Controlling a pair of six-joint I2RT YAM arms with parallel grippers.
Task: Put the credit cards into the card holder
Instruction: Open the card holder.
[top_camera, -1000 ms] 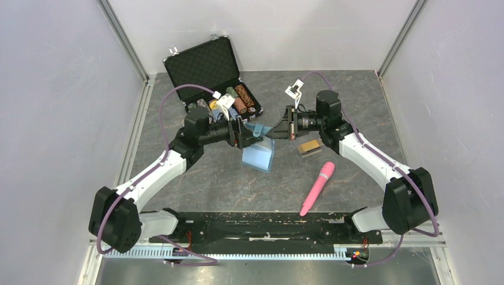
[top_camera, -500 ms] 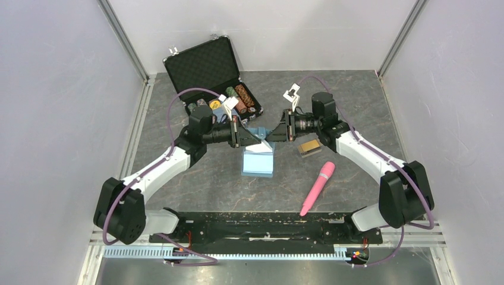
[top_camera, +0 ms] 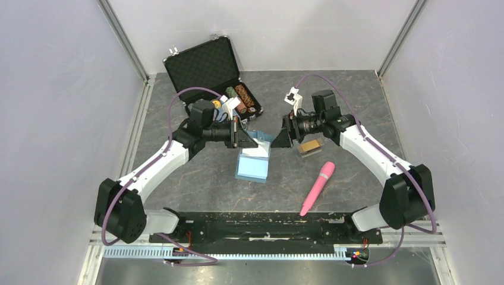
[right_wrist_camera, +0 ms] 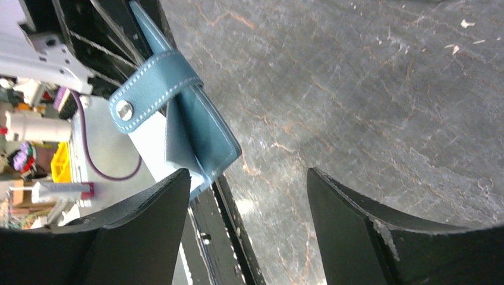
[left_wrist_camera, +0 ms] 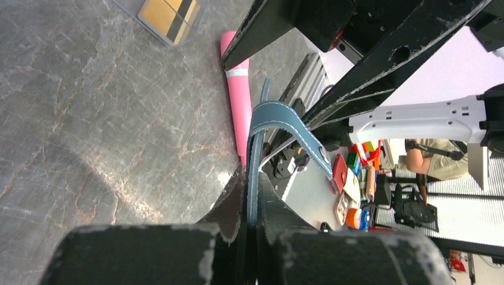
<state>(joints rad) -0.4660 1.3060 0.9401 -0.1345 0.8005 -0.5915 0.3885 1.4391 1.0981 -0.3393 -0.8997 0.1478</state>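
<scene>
The teal-blue card holder [top_camera: 252, 165] hangs open above the table's middle, its light-blue inside facing up. My left gripper [top_camera: 245, 141] is shut on its upper edge. In the left wrist view the holder's edge [left_wrist_camera: 254, 155] runs between the closed jaws of the left gripper [left_wrist_camera: 251, 191], with the strap [left_wrist_camera: 289, 120] curling to the right. My right gripper [top_camera: 278, 140] stands open just right of the holder, holding nothing. In the right wrist view the card holder [right_wrist_camera: 199, 127] and its snap [right_wrist_camera: 124, 110] lie beyond the spread right gripper [right_wrist_camera: 246, 193]. The gold-orange credit cards [top_camera: 309, 146] [left_wrist_camera: 168, 12] sit in a clear box.
A pink cylinder [top_camera: 318, 187] [left_wrist_camera: 236, 89] lies on the table at front right. The open black briefcase [top_camera: 209, 66] with poker chips [top_camera: 241, 96] stands at back left. Grey walls close in both sides.
My left gripper has closed on the card holder. The right gripper has opened, released it and drawn slightly back right. The holder now hangs lower and further left.
</scene>
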